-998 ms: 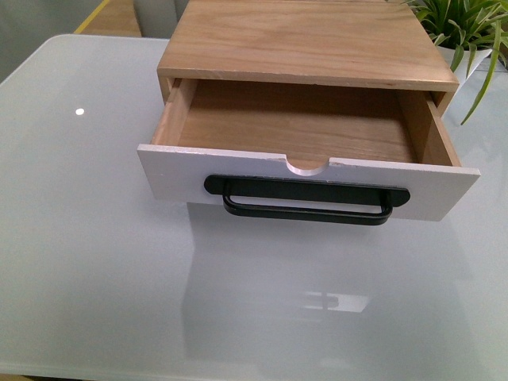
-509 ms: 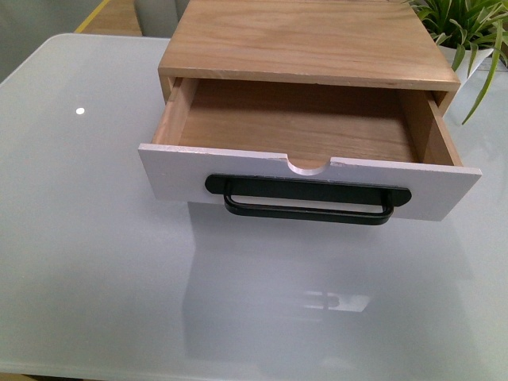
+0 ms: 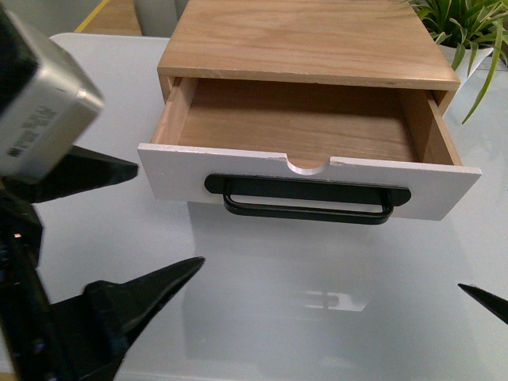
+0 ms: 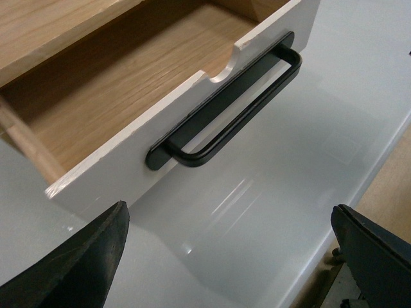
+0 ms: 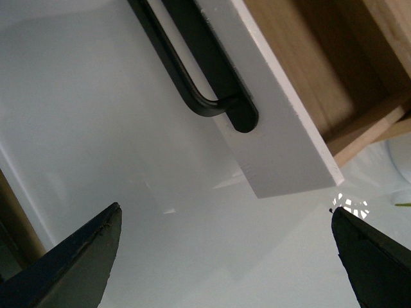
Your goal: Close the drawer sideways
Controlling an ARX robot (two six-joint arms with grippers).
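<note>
The drawer (image 3: pixel 302 127) stands pulled out of its light-wood case (image 3: pixel 309 40) and is empty. Its white front panel (image 3: pixel 175 178) has a half-round notch and a long black bar handle (image 3: pixel 308 200). My left gripper (image 3: pixel 163 218) is open at the front left, its fingers (image 3: pixel 103 171) just left of the panel's left end, not touching it. Only one tip of my right gripper's fingers (image 3: pixel 486 300) shows at the right edge. The left wrist view shows the handle (image 4: pixel 225 122) ahead of its open gripper (image 4: pixel 231 256). The right wrist view shows the panel's right end (image 5: pixel 282 154) beyond its open gripper (image 5: pixel 225 256).
The case stands on a glossy white table (image 3: pixel 278 302). A potted green plant (image 3: pixel 468 32) is at the back right, beside the case. The table's front edge and wooden floor (image 4: pixel 392 173) show in the left wrist view.
Both arms have come into the front view: the left gripper at the front left beside the drawer front, a right fingertip at the right edge. The drawer has not moved.
</note>
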